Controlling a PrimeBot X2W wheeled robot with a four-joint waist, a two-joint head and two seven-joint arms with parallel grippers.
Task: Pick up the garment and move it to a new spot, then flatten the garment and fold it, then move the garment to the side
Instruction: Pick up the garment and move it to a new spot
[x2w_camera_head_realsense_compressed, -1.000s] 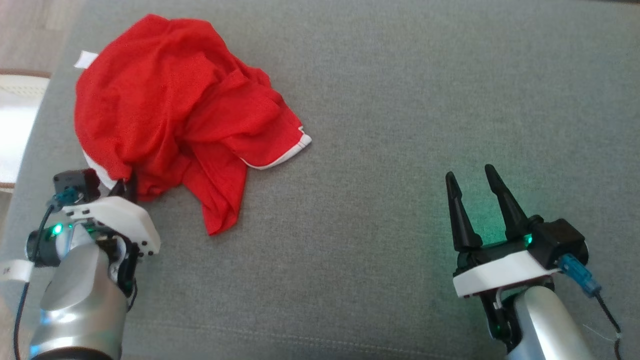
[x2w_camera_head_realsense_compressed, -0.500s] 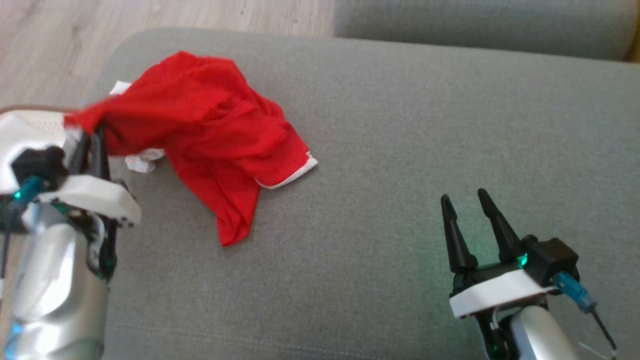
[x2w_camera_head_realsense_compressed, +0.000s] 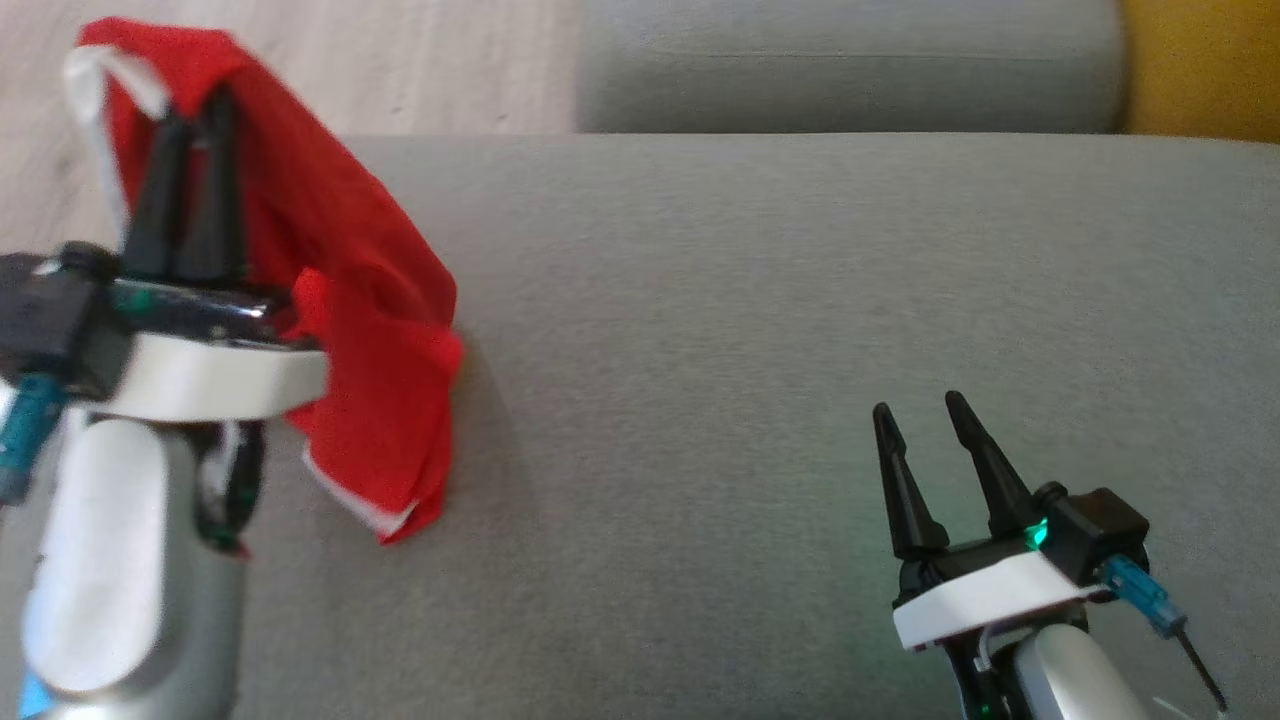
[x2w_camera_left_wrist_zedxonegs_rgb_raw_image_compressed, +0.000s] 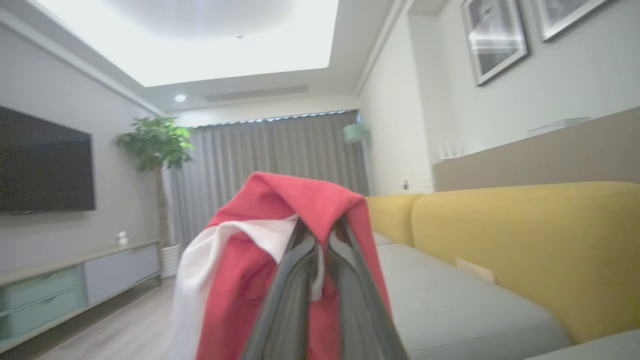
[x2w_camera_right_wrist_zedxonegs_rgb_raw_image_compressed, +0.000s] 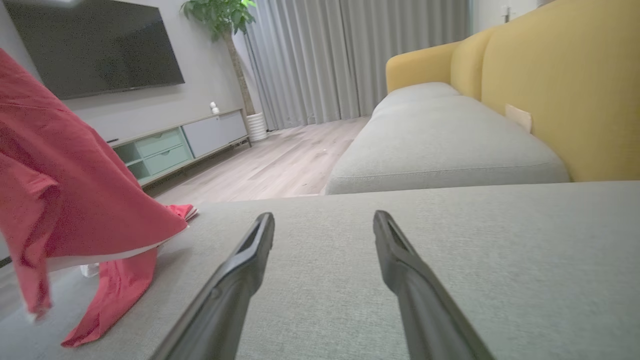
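**Head view.** The left gripper (x2w_camera_head_realsense_compressed: 197, 110), upper left of the frame, has its jaws closed on a fold of the red garment (x2w_camera_head_realsense_compressed: 370, 330). The garment hangs from the fingertips down the left side, its white-edged lower corner close to the grey seat cushion (x2w_camera_head_realsense_compressed: 760, 300). The right gripper (x2w_camera_head_realsense_compressed: 917, 404), lower right, has its jaws parted and empty, well apart from the cloth.

**Left wrist view.** The two fingers meet at centre frame, pinching red cloth beside a strip of white trim (x2w_camera_left_wrist_zedxonegs_rgb_raw_image_compressed: 200, 265).

**Right wrist view.** The fingers are spread wide above bare cushion. At the left of the frame the garment's lowest tail lies on the cushion.

**Handling (judgement).** The cloth appears thin, light and limp, so it will sag and bunch from a single pinch. A hem or shoulder seam is probably the better hold for spreading it flat.
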